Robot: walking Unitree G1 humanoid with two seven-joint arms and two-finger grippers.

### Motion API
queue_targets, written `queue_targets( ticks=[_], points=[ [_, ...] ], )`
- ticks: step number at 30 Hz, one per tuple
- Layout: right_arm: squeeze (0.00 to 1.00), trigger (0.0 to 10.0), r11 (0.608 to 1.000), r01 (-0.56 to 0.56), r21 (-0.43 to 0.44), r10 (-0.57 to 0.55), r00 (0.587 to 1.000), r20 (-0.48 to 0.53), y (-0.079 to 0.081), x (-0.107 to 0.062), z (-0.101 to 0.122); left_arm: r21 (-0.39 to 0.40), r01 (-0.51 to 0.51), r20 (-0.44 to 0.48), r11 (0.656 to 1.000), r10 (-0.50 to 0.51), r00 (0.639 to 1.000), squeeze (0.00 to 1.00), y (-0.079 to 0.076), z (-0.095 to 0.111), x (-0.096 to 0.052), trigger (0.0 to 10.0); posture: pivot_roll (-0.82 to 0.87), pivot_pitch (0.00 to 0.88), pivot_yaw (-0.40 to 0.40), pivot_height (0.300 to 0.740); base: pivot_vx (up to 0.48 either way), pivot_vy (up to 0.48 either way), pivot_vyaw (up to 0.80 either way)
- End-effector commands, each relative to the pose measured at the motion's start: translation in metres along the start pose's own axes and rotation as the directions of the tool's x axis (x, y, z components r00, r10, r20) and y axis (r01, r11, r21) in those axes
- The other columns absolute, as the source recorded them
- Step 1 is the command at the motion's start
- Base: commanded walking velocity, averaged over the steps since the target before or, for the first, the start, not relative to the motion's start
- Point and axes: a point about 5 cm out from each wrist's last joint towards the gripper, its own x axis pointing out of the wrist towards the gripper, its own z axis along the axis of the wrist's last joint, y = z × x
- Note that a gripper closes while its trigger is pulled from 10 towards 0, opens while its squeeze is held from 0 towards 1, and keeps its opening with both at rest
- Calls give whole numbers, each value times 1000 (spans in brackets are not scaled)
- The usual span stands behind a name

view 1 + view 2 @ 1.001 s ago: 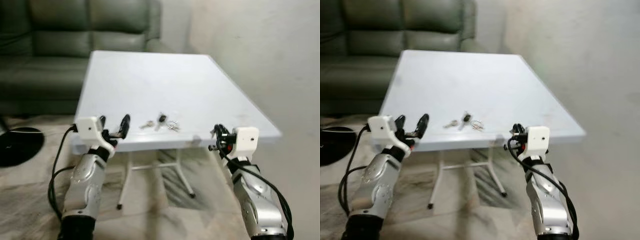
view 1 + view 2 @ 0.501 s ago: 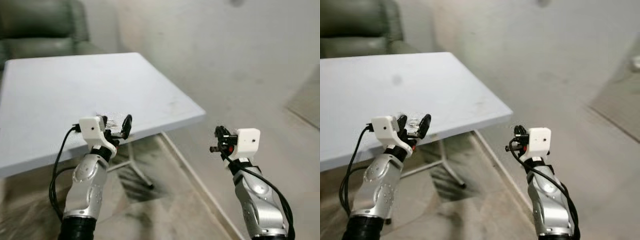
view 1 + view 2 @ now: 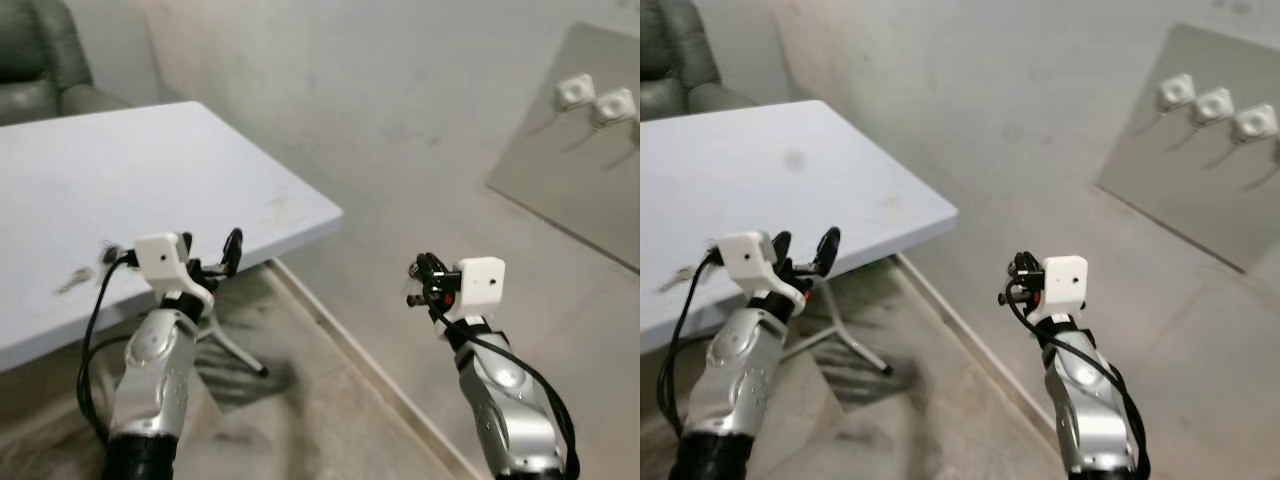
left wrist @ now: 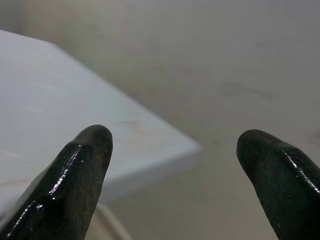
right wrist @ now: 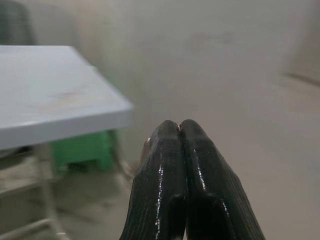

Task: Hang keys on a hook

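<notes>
L pincer point(image 3: 222, 252) is hanging w/ fingers spread apart, grasping nothing, just at the near edge of the white tabletop point(image 3: 150, 170). R pincer point(image 3: 418, 281) is held out over the floor, fingers point(image 5: 181, 165) clenched together, a key held between them. Keys point(image 3: 75, 281) are lying on the tabletop, near its front edge, just beyond the L arm, blurred. Farther out, on the wall to the right, a grey board point(image 3: 1200, 150) is carrying a row of white hooks point(image 3: 1216, 104).

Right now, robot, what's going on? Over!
Left gripper open, empty, near table edge. Right gripper shut, holding a key. Keys on table. Hooks on wall panel, upper right.
</notes>
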Motion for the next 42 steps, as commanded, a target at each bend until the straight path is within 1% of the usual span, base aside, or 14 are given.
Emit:
queue_targets(
  ticks=[1,5,7,18,23,27,29,31,35,36,38,39,42],
  points=[
    [0,10000,1000,-3,3,3,1000,21,1,2,5,25,11,1,1000,-11,1000,0,0,4,2,10000,23,0,-90,740,0,0,-725],
    [0,10000,1000,-3,4,3,1000,21,1,1,5,24,13,5,1000,-13,1000,0,-1,4,2,10000,23,0,-89,740,0,0,-725],
    [0,10000,1000,-2,3,2,1000,21,1,1,5,39,16,5,999,-16,1000,0,-1,5,2,10000,22,0,-88,740,0,0,-725],
    [0,10000,1000,0,3,0,1000,19,1,1,5,25,5,-3,1000,-5,1000,0,0,3,2,10000,22,0,-89,740,0,0,-724],
    [0,10000,1000,-1,3,1,1000,19,1,3,5,1,-18,-23,1000,18,1000,0,0,1,2,10000,24,0,-89,740,0,0,-719],
    [0,10000,1000,-1,4,1,1000,28,1,3,6,4,-28,-37,1000,28,999,0,0,0,3,10000,25,0,-88,740,0,0,-658],
    [0,10000,1000,-13,11,12,999,42,2,3,8,10,-40,-40,999,40,998,0,1,0,4,10000,25,0,-88,740,0,0,-206],
    [0,10000,1000,-23,-2,24,998,51,4,2,9,16,-56,-41,998,56,998,0,2,0,4,10000,25,0,-88,740,0,0,0],
    [0,10000,1000,-22,-3,22,999,48,3,2,9,28,-49,-52,998,50,997,0,1,-1,4,10000,25,0,-88,740,0,0,0],
    [0,10000,1000,-23,-1,23,999,48,3,1,9,6,-41,-65,999,42,997,0,0,-2,4,10000,21,0,-88,740,0,0,0],
    [0,10000,1000,-25,-1,25,998,51,3,1,9,7,-39,-64,999,40,997,0,-1,-2,4,10000,21,0,-88,740,0,0,0],
    [0,10000,1000,-24,-1,24,998,54,2,1,10,-4,-40,-69,999,40,997,0,-2,-3,4,10000,21,0,-88,740,0,0,0],
    [0,10000,1000,-24,4,24,998,64,3,0,11,9,-28,-59,1000,28,998,0,-3,-2,4,10000,20,0,-88,740,0,0,0]
  ],
)
